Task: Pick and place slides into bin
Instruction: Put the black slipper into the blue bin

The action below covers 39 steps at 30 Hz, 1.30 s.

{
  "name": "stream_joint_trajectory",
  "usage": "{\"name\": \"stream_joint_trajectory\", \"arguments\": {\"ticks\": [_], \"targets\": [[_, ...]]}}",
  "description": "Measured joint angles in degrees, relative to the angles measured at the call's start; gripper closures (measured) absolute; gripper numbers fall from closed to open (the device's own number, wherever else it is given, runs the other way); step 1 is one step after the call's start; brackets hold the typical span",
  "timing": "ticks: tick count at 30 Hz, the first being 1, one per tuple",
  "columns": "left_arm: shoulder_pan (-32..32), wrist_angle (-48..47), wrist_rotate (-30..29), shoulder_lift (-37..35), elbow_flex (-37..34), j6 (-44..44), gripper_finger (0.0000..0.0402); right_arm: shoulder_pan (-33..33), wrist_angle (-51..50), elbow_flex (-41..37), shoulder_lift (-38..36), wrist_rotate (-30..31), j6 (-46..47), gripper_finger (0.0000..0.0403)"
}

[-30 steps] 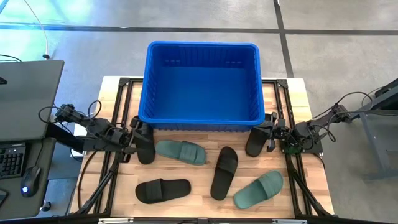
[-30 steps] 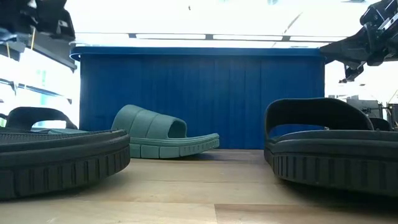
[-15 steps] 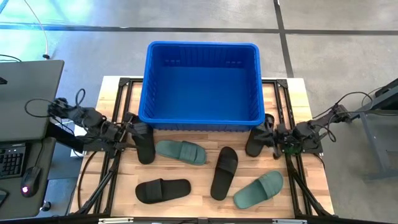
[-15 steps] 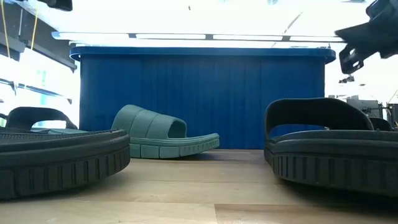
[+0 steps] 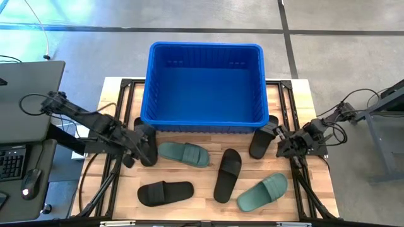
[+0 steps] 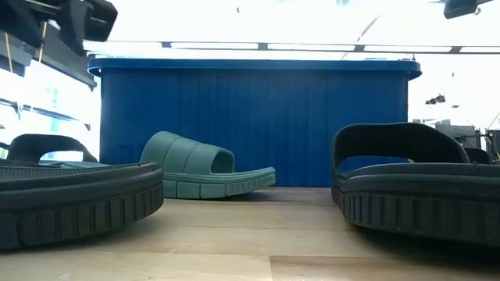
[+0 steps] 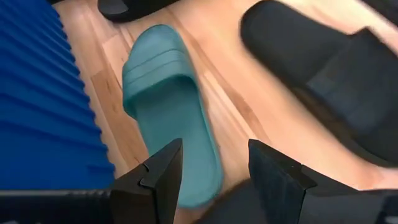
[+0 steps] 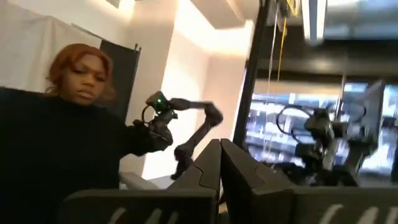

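Note:
The blue bin (image 5: 205, 82) stands at the table's far middle, with nothing showing inside. Six slides lie sole-down on the table. Black ones (image 5: 261, 142) lie at the left (image 5: 148, 154), near left (image 5: 165, 192), middle (image 5: 228, 174) and right beside the bin. Green ones lie left of middle (image 5: 183, 153) and near right (image 5: 262, 192). My left gripper (image 5: 139, 146) is open above the left black slide. In its wrist view the fingers (image 7: 214, 155) frame the green slide's (image 7: 165, 106) near end. My right gripper (image 5: 282, 144) is shut (image 8: 219, 155), raised by the right black slide and pointing up into the room.
The bin's near wall (image 6: 250, 125) stands close behind the slides. Black frame rails (image 5: 120, 107) run along both table sides. A person in black (image 8: 62, 137) shows beyond the table in the right wrist view. A desk with a keyboard (image 5: 12, 161) stands left of the table.
My right gripper has risen and tipped upward, nearly leaving the top of the low view. My left arm has reached out, and its gripper has come down a little over the left black slide. No slide has moved.

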Motion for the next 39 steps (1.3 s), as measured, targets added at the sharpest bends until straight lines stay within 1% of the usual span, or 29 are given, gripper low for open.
{"name": "stream_joint_trajectory", "arguments": {"ticks": [1,4,7,10,14,16,20,25,27,30,32,34,37,39], "targets": [[0.0,0.7,-0.2,1.1,0.0,-0.2,0.0234,0.0,-3.4,2.1,0.8,0.5,2.3,0.0402],[0.0,3.9,0.0,3.7,0.0,-1.4,0.0234,0.0,-13.0,9.2,5.0,5.2,7.7,0.0402],[0.0,6.1,0.2,4.7,0.0,-3.8,0.0234,0.0,-20.4,16.8,12.2,9.6,11.2,0.0403],[0.0,7.5,0.0,4.8,0.0,-6.3,0.0234,0.0,-27.8,23.1,22.1,13.0,16.6,0.0402],[0.0,10.2,-2.2,4.8,0.0,-7.7,0.0234,0.0,-32.8,28.8,33.6,13.2,25.7,0.0402],[0.0,11.4,-2.8,4.8,0.0,-8.3,0.0234,0.0,-35.2,30.9,38.3,11.3,29.6,0.0402],[0.0,12.6,-3.9,4.8,0.0,-8.3,0.0234,0.0,-36.2,32.9,45.5,9.5,37.2,0.0402],[0.0,13.2,-4.7,4.8,0.0,-8.9,0.0234,0.0,-37.4,33.0,52.6,9.5,45.3,0.0402],[0.0,13.3,-5.7,4.8,0.0,-10.0,0.0234,-0.2,-37.5,32.9,55.3,10.8,45.7,0.0402],[0.0,13.4,-7.6,4.8,0.0,-11.8,0.0234,-0.9,-37.4,32.9,59.3,16.8,42.8,0.0403],[0.0,13.4,-8.1,4.8,0.0,-12.3,0.0234,-1.0,-38.9,32.9,62.0,18.2,45.0,0.0402],[0.0,13.4,-8.2,4.8,0.0,-13.1,0.0234,-1.1,-40.9,32.9,63.9,16.7,46.5,0.0402],[0.0,13.5,-8.3,4.8,0.0,-13.5,0.0234,-0.8,-48.3,32.9,66.1,10.8,48.5,0.0402],[0.0,13.5,-8.3,4.8,0.0,-13.5,0.0234,-0.1,-52.7,32.9,66.8,8.4,50.0,0.0402]]}}
